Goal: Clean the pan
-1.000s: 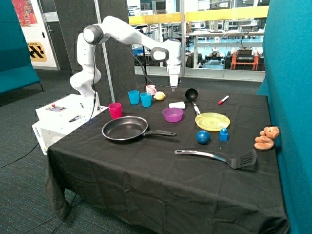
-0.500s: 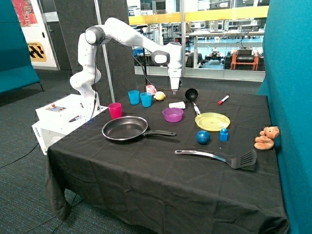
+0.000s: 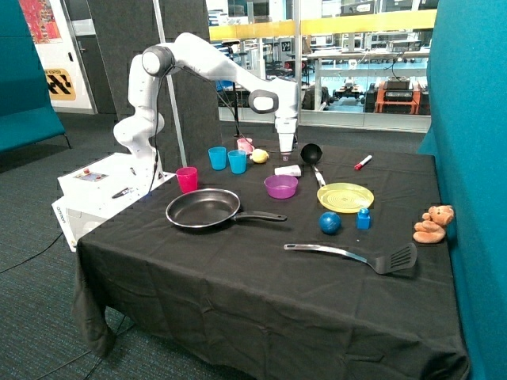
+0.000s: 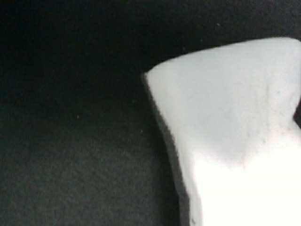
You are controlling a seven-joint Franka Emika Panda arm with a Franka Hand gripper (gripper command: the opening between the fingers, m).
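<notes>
Hovering gripper (image 3: 286,153) above white sponge (image 3: 287,170), pan (image 3: 203,209) untouched nearby

A lab: glass partitions (image 3: 348,55), workbenches behind, robot base box (image 3: 103,186) beside table.
</notes>
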